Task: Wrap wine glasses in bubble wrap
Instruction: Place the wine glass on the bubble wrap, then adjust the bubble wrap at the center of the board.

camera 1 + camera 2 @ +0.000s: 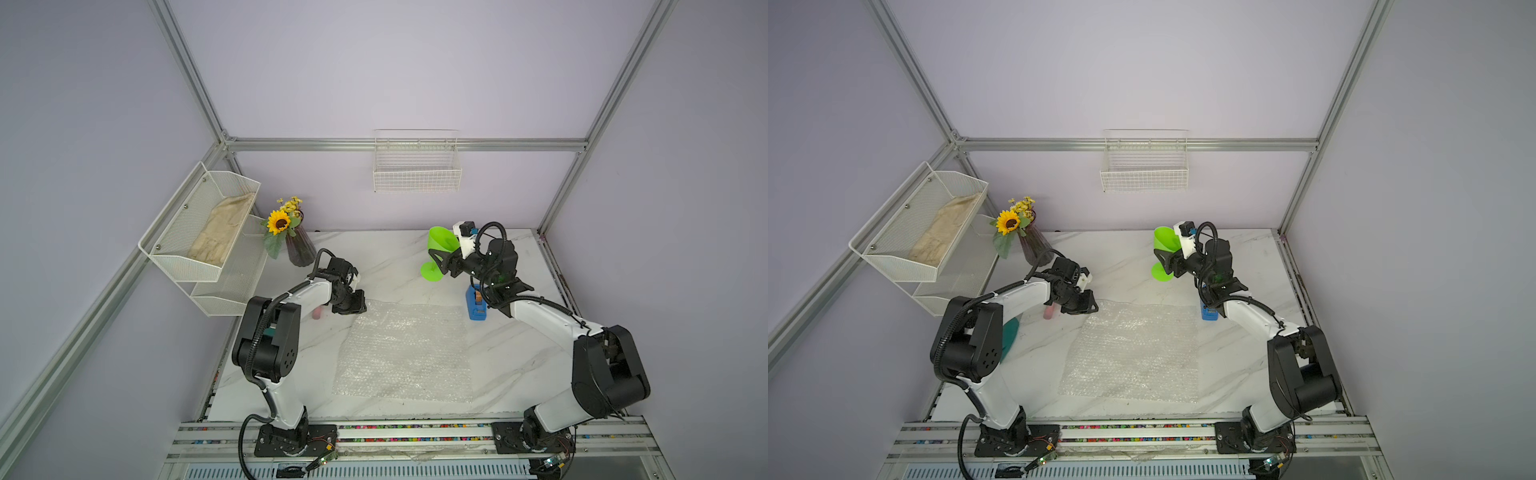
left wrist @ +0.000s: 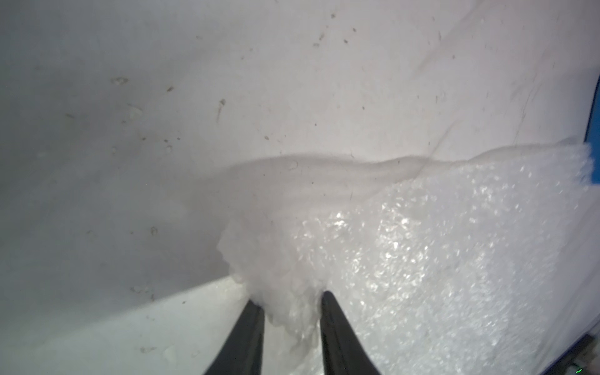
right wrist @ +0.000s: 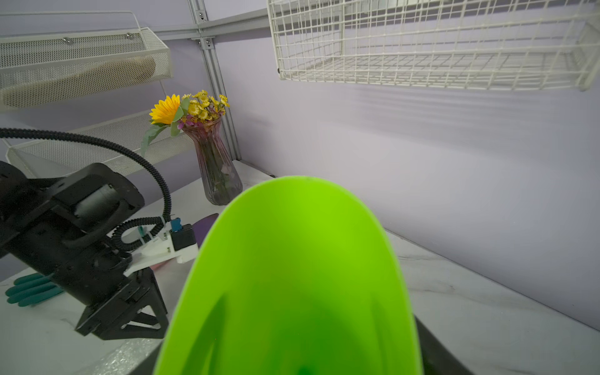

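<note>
The wine glass (image 1: 441, 242) (image 1: 1165, 243) is a lime-green goblet, tilted near the table's back right. My right gripper (image 1: 444, 258) (image 1: 1170, 259) is shut around its bowl. In the right wrist view the goblet (image 3: 292, 259) fills the foreground and a dark finger (image 3: 435, 350) shows on each side of it. The bubble wrap (image 1: 405, 353) (image 1: 1133, 353) lies spread over the middle of the table. My left gripper (image 1: 358, 305) (image 1: 1091, 306) (image 2: 290, 300) is at its far left corner, closing on a bunched fold of the bubble wrap (image 2: 438, 259).
A blue tape dispenser (image 1: 477, 306) stands by the wrap's far right corner, under my right arm. A purple vase with flowers (image 1: 300, 248) and a mesh shelf (image 1: 199, 232) are at the back left. A wire basket (image 1: 417, 166) hangs on the back wall. A teal glove (image 1: 1011, 336) lies at the left.
</note>
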`<state>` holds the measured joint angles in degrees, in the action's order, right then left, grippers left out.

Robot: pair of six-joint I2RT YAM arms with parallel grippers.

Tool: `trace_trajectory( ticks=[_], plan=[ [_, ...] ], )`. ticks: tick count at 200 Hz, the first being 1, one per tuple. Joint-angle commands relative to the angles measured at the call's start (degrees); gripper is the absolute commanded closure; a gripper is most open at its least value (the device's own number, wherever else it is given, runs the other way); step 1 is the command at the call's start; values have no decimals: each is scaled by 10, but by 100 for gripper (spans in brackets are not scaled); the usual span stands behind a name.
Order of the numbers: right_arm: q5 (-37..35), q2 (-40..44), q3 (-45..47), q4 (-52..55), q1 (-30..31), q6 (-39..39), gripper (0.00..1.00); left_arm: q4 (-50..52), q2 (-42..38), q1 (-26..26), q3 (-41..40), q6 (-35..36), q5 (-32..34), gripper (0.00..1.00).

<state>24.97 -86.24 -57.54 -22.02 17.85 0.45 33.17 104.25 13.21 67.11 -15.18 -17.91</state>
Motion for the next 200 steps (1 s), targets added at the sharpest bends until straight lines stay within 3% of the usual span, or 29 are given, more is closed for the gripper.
trace_trajectory(
  ticks=[1,14,48,109,158,200],
  plan=[
    [2,37,-8,98,9,63,36,8,3,3,40,-14,8,84],
    [6,50,-15,127,16,106,37,7,7,2,49,-32,22,90],
    [63,36,-47,198,36,238,42,8,22,-3,83,-63,64,91],
    [144,-111,-149,273,128,387,49,52,92,-45,168,-93,74,89],
    [170,-238,-246,341,165,409,54,26,79,-86,146,-149,48,90],
    [186,-320,-322,404,164,394,56,-14,95,-77,142,-170,-18,87]
  ],
)
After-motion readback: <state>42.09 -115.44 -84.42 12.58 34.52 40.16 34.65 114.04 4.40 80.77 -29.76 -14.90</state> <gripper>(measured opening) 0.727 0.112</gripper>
